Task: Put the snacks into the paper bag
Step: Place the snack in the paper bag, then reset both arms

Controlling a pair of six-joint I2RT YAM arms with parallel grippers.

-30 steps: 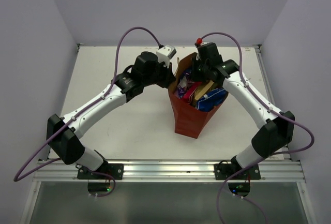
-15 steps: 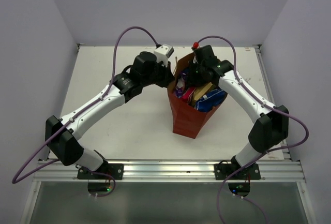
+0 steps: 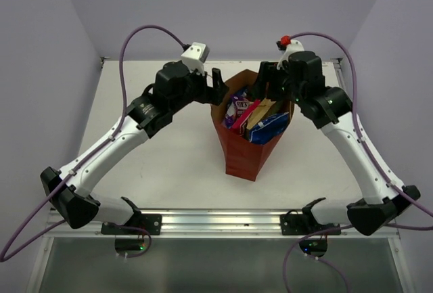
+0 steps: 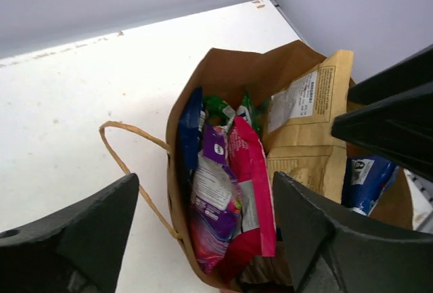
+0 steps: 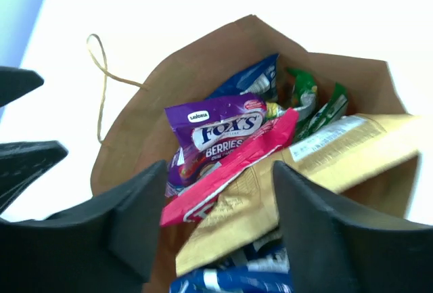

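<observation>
The paper bag [image 3: 243, 154] is standing upright on the white table [image 3: 169, 144] with its mouth open. The snacks are crowding inside it: a purple candy packet [image 5: 216, 130] is leaning on a pink packet [image 5: 237, 164], a tan packet [image 5: 325, 154] is poking above the bag's rim, and blue [image 5: 250, 80] and green [image 5: 304, 97] ones are sitting deeper in. 1 twine handle [image 4: 128, 151] is drooping outside the bag's rim. The left gripper [image 4: 203, 179] and right gripper [image 5: 218, 171] are hanging just above the bag's mouth, both released, fingers spread, grasping nothing.
</observation>
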